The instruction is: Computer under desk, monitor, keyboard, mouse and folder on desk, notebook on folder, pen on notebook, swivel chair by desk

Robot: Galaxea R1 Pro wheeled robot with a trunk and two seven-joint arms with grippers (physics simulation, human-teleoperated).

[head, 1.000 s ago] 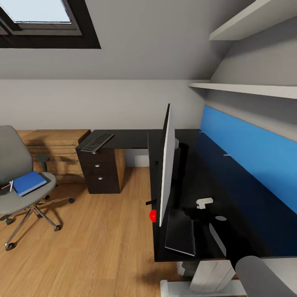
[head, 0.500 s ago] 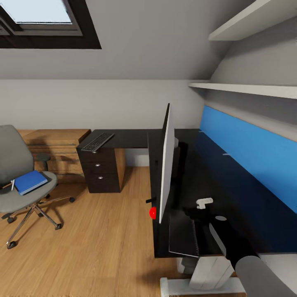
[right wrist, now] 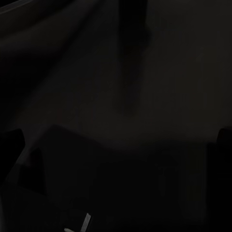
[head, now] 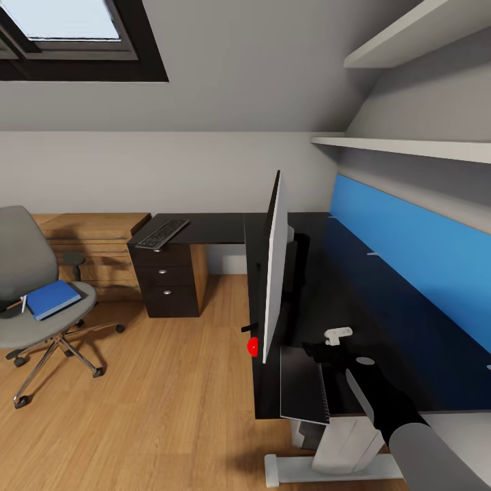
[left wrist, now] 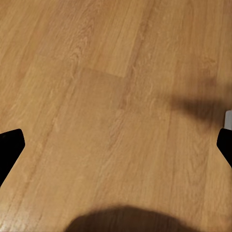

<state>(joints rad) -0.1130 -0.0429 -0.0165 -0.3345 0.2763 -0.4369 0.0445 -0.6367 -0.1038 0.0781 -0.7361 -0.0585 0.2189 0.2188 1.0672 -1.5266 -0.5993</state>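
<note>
The monitor [head: 275,273] stands edge-on on the black desk [head: 354,286], red dot at its lower corner. The grey notebook [head: 302,385] lies on the desk at the monitor's foot. My right gripper [head: 324,354] hovers at the notebook's far corner; in the right wrist view its dark fingertips [right wrist: 224,143] sit wide apart over the dim desk top, open. The keyboard [head: 161,233] rests on the desk's far wing. At the left, the swivel chair [head: 27,273] carries the blue folder [head: 51,299] and the pen [head: 23,303]. The computer [head: 308,434] peeks from under the desk. My left gripper [left wrist: 116,145] is open over bare wood floor.
A small white object [head: 338,333] lies on the desk beyond my right gripper. A dark drawer unit [head: 167,283] stands under the keyboard, a light-wood dresser [head: 95,249] behind the chair. White shelves [head: 409,146] overhang the desk. Wood floor [head: 170,382] spreads between chair and desk.
The whole picture has shifted slightly, so the camera has moved. My right arm stays at nearly the same place in view over the desk. Chair, folder and keyboard keep their places.
</note>
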